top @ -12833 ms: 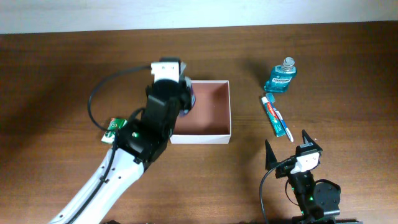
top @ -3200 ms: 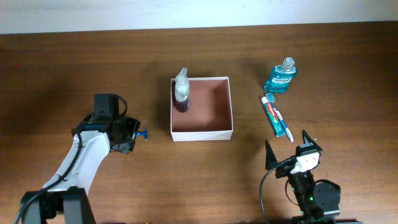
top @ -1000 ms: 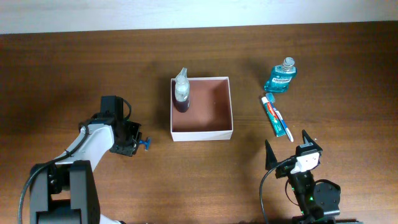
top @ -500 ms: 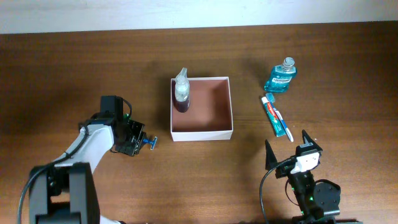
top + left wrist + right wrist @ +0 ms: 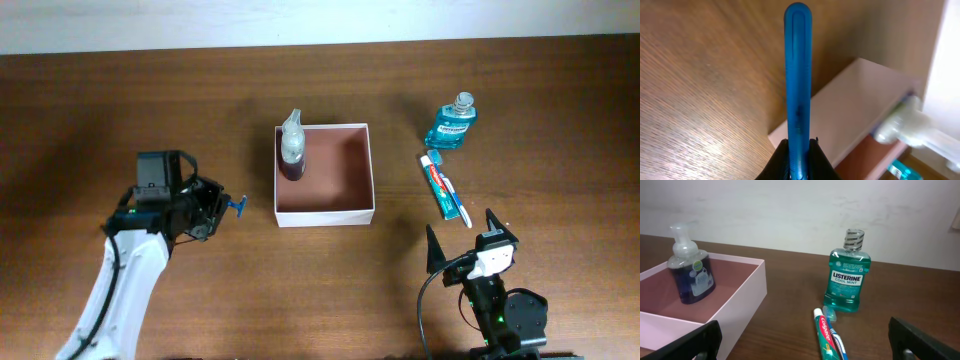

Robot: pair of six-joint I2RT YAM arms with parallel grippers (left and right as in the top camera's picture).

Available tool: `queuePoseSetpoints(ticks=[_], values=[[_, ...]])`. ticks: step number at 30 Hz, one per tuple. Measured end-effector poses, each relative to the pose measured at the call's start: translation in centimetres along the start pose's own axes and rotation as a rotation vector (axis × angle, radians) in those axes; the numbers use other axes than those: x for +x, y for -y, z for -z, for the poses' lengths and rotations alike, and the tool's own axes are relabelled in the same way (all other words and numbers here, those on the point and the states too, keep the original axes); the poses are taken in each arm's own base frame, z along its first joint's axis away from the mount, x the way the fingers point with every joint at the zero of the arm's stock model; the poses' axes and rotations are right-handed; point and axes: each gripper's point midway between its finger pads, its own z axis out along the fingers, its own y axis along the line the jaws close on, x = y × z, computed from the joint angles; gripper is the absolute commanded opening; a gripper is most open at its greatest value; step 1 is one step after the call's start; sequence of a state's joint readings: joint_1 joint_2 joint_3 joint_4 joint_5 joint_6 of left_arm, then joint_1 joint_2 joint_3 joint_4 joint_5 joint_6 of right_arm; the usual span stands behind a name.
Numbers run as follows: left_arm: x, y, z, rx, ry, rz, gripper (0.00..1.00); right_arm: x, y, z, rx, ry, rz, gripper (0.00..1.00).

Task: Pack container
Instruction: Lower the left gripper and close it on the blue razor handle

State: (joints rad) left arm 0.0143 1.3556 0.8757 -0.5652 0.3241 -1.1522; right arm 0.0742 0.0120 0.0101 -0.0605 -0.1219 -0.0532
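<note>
The container [image 5: 371, 180] is a square white box with a reddish-brown inside, at mid-table. A pump soap bottle [image 5: 291, 150] stands in its far left corner. My left gripper [image 5: 218, 206] is left of the container and shut on a slim blue plastic handle [image 5: 236, 205], which points toward the box. In the left wrist view the blue handle [image 5: 798, 75] sticks out from the jaws toward the container's white wall [image 5: 860, 95]. My right gripper [image 5: 463, 240] is open and empty at the front right, and shows in the right wrist view [image 5: 805, 341].
A teal mouthwash bottle [image 5: 453, 122] stands right of the container. A toothpaste tube [image 5: 437, 183] and a toothbrush [image 5: 456, 203] lie side by side below it. The right wrist view shows the mouthwash [image 5: 848, 280], toothpaste [image 5: 827, 339] and soap bottle [image 5: 690, 277].
My left arm has moved down and away from the container and now has the blue handle in its jaws. Long before, it stood the soap bottle in the container. The right arm has not moved.
</note>
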Motion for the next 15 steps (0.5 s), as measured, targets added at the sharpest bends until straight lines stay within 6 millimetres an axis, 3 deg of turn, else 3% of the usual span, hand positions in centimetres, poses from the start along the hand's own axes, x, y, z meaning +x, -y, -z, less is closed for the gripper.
queuePoseSetpoints(ticks=[3,7,10,12,15], values=[[0.3,0.8,1.0,0.041,0.001,-0.022,0.19,0.0,0.0,0.0,0.0,0.0,0.0,0.99],[1.0,1.6,1.7,0.082,-0.024,-0.032,0.17,0.0,0.0,0.0,0.0,0.0,-0.001,0.99],[1.5,2.4,1.9,0.121,-0.059,-0.044,0.07,0.0,0.0,0.0,0.0,0.0,0.0,0.98],[1.8,3.1,2.0,0.153,-0.071,-0.071,0.07,0.0,0.0,0.0,0.0,0.0,-0.001,0.99],[2.3,4.0,2.0,0.189,-0.086,-0.118,0.19,0.0,0.0,0.0,0.0,0.0,0.0,0.99]])
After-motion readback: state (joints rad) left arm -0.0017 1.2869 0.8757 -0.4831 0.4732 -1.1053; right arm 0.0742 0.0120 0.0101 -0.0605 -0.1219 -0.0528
